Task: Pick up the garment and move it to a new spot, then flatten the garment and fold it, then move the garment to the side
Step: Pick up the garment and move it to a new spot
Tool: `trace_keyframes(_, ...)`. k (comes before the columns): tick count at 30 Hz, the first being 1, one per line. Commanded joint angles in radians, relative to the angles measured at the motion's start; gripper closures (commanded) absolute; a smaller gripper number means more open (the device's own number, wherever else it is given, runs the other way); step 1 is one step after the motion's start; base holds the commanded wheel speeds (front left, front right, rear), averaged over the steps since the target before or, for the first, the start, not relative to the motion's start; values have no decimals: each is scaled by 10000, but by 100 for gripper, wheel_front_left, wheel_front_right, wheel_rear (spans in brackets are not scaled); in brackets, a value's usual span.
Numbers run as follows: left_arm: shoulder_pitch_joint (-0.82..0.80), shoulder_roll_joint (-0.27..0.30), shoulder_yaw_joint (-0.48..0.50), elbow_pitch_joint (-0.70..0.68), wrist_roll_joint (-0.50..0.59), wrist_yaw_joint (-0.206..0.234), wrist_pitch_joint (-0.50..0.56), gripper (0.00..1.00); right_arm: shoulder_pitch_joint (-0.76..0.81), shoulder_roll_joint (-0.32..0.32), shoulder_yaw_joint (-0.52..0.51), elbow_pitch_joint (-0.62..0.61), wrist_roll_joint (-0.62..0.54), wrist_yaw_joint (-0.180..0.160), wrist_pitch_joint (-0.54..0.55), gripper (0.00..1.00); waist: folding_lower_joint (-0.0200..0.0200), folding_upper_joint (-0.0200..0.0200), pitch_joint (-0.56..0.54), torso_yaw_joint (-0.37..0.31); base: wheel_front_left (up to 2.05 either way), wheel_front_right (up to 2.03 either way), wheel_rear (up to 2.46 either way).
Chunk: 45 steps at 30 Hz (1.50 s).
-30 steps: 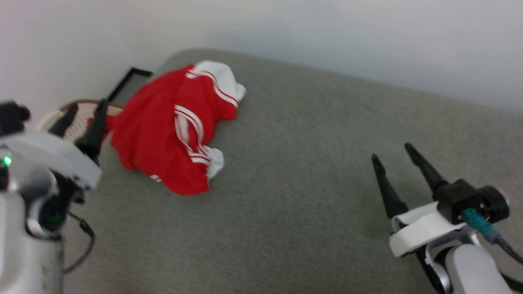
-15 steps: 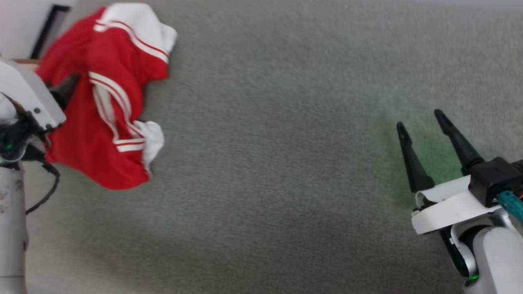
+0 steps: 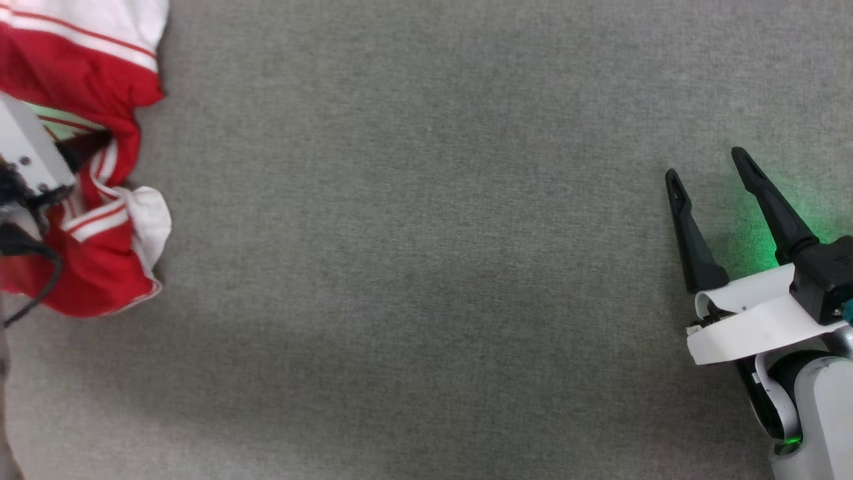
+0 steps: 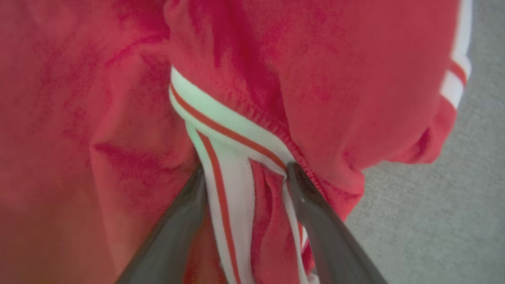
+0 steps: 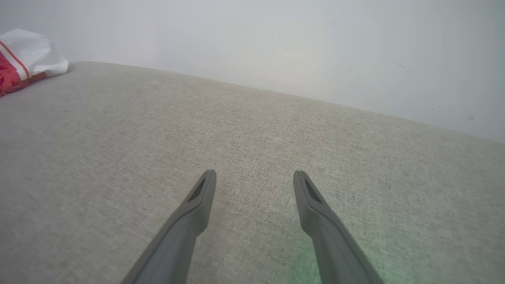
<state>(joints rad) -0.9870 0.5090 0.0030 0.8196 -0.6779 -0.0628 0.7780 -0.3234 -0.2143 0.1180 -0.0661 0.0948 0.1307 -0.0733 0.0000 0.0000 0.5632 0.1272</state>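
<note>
The garment [image 3: 100, 267] lies crumpled at the left edge of the head view, bright red with white, red-striped sleeve ends. My left gripper [image 4: 246, 169] is open and down on it. Its two fingers straddle a white striped band [image 4: 232, 173], tips pressed among the red folds. In the head view its white housing [image 3: 26, 157] and one dark finger [image 3: 90, 142] lie over the cloth. Far to the right, my right gripper [image 3: 706, 167] stands open over bare grey fabric, holding nothing. From the right gripper [image 5: 255, 173], a white sleeve end of the garment [image 5: 27, 53] shows at the far left.
The garment lies on a wide grey woven surface [image 3: 413, 253]. In the right wrist view a pale wall [image 5: 276, 43] rises behind its far edge. A green glow [image 3: 766, 233] falls on the fabric beside the right gripper.
The head camera has swung down and right, sliding the garment toward the picture's left edge. My left gripper has come from beside the garment onto it. The right gripper stays open.
</note>
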Motion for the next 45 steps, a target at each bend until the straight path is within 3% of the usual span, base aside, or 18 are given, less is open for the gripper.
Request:
trace_keyframes(1, 252, -323, -177, 561, 40, -4, -84, 0, -153, -20, -32, -90, -9, 1, 39, 0, 0, 0, 214, -209, 0, 0, 0)
trace_keyframes(2, 293, -373, -216, 748, 44, -46, -108, 0, -143, -7, -43, -95, -12, 1, 67, 0, 0, 0, 202, -213, 0, 0, 0)
trace_keyframes(4, 284, -467, -328, 991, 50, -195, -341, 81, -110, 25, -66, -91, -10, 1, 91, 0, 0, 0, 140, -208, 0, 0, 0)
trace_keyframes(5, 284, -467, -328, 991, 50, -195, -341, 81, -110, 25, -66, -91, -10, 1, 91, 0, 0, 0, 140, -208, 0, 0, 0)
trace_keyframes(6, 284, -477, -340, 1075, 48, -272, -477, 100, -79, 45, -70, -79, -19, 1, 109, 0, 0, 0, 87, -200, 0, 0, 0)
trace_keyframes(15, -120, 67, -420, 1691, -2, -594, -1574, 100, 255, 156, -9, 304, 100, 1, 61, 0, 0, 0, -936, -41, 0, 0, 0)
trace_keyframes(22, -581, 619, -1022, 1114, 83, -699, -2268, 100, 729, 339, 31, 817, 200, 1, 15, 0, 0, 0, -2277, 72, 0, 0, 0)
trace_keyframes(37, -676, 1690, -2401, -2538, -443, -659, -1095, 100, 1448, 787, 156, 1262, 404, 1, -140, 0, 0, 0, -4664, 74, 0, 0, 0)
trace_keyframes(45, -568, 1918, -2535, -4921, -612, -23, 381, 100, 1513, 899, -51, 1284, 386, 1, -197, 0, 0, 0, -5101, -271, 0, 0, 0)
